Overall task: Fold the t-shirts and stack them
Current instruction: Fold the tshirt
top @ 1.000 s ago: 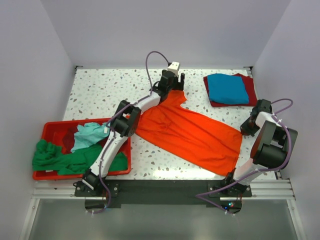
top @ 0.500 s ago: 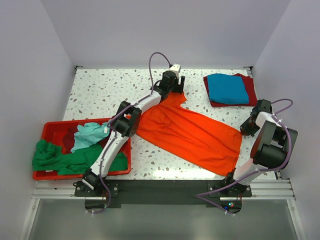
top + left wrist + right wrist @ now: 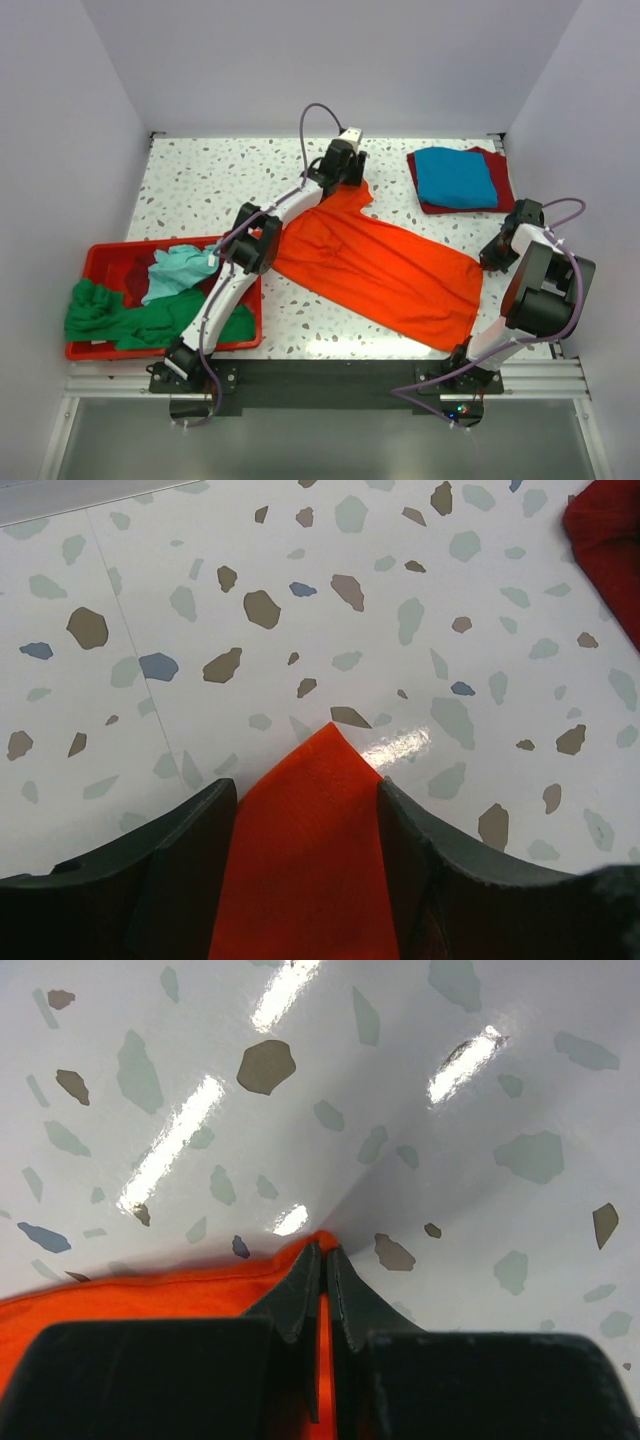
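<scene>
The left jaws stand part-open astride the pointed far tip of the bright orange cloth t-shirt (image 3: 305,860). They have narrowed from a wider gape a moment ago, so a grasp looks to be starting rather than finished. The right jaws are closed tight, pinching the shirt's right-hand corner. Once both ends are held, the first fold can likely begin. Between the jaws the shirt lies spread slantwise on the speckled white counter (image 3: 200,190), its outline scarcely changed. At the far right, a folded blue t-shirt (image 3: 455,175) rests on a folded dark red t-shirt (image 3: 425,203). At the near left, a red rectangular plastic bin (image 3: 100,262) holds a crumpled green t-shirt (image 3: 100,315) and a light teal t-shirt (image 3: 178,270).
</scene>
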